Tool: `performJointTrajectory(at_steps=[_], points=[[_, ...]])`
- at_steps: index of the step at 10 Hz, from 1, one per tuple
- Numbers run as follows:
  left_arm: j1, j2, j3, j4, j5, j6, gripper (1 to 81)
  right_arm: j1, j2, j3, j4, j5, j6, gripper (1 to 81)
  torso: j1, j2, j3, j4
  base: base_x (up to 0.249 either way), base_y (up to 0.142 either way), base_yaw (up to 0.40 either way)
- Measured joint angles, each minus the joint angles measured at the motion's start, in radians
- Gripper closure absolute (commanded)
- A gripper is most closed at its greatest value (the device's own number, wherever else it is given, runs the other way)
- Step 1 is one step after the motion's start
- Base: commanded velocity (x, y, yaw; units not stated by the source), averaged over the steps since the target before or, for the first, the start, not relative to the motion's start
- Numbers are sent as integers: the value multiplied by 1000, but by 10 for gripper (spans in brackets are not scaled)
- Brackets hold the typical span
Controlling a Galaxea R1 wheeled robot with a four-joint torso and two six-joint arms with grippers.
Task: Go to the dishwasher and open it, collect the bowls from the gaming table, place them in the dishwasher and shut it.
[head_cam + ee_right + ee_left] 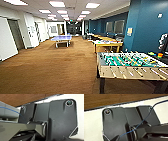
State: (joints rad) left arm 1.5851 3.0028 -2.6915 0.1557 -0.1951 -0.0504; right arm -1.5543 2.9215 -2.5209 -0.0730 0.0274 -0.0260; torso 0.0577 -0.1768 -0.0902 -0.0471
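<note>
One foosball table, one yellow table, one blue ping-pong table

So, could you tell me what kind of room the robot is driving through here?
Most likely an office games or break room: a foosball table stands near on the right, a blue table-tennis table farther down the brown carpet, under ceiling panel lights.

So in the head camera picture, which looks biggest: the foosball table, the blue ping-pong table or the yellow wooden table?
As they look in the head view:
1. Green-field foosball table with rods, by far the largest, but it stands nearest the camera.
2. Yellow wood-topped table.
3. Blue ping-pong table, smallest and farthest off, so true sizes stay unsure.
</note>
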Motion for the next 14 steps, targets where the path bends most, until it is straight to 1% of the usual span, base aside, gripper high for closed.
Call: performJointTrajectory(at_steps=[5,7,14], points=[[0,-2,0,0,0,-4,10,2,0,0,0,0,0,10,0,0,0,0,0,0,0],[1,-2,0,0,0,-4,10,2,0,0,0,0,0,10,0,0,0,0,0,-86,0],[0,3,0,-10,0,-6,10,0,3,-2,-1,0,0,10,0,0,0,0,0,0,0]])
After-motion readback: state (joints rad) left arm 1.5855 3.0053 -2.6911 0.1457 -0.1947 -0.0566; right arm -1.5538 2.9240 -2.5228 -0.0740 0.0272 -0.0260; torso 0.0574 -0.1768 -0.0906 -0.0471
